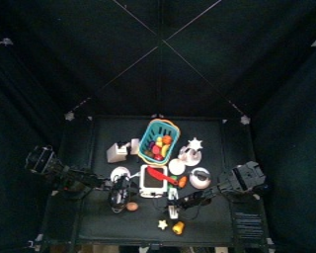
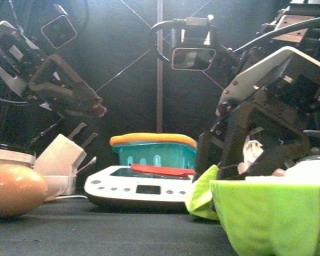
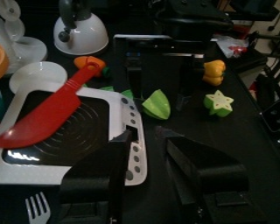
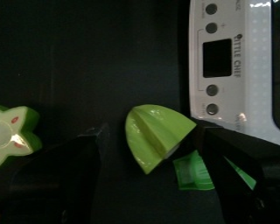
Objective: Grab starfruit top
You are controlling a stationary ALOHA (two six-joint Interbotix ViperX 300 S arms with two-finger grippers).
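Right now the starfruit (image 4: 10, 133) lies flat on the tabletop (image 4: 95, 61), off to one side of the right arm's spread fingers (image 4: 152, 157), which straddle a green wedge (image 4: 157, 137). Left fingers (image 3: 154, 175) also spread, farther off, so the right arm looks nearer

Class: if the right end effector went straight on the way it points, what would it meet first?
Probably the green wedge-shaped piece, lying between the open right end effector's jaws; depth is unclear.

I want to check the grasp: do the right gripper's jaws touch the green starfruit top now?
Apart. In the right wrist view the starfruit top lies between the open jaws of the right gripper, with dark table visible on both its sides.
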